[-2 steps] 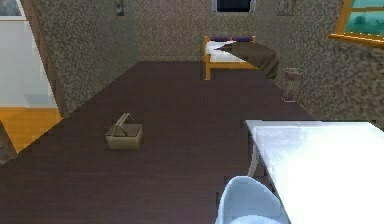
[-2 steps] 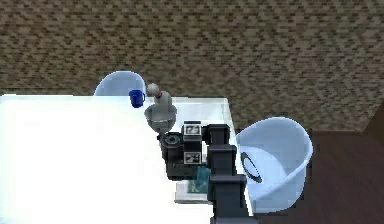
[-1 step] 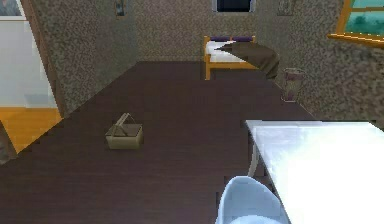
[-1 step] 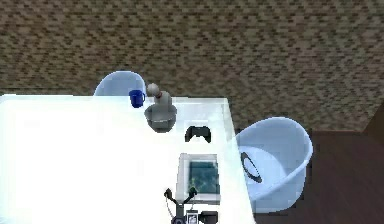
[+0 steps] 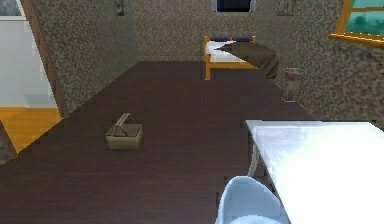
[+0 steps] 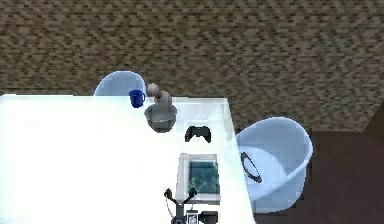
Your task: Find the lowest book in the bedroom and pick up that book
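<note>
White tabletop (image 6: 60, 150), flat teal book (image 6: 200, 176) with pale border, end effector (image 6: 176, 200) nearby, cannot tell if holding

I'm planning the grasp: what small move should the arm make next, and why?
Probably ease the gripper slightly outward toward the flat rectangular book with a teal cover and white border on the white table: it lies just beyond the gripper's far end, apart from the black game controller.
</note>
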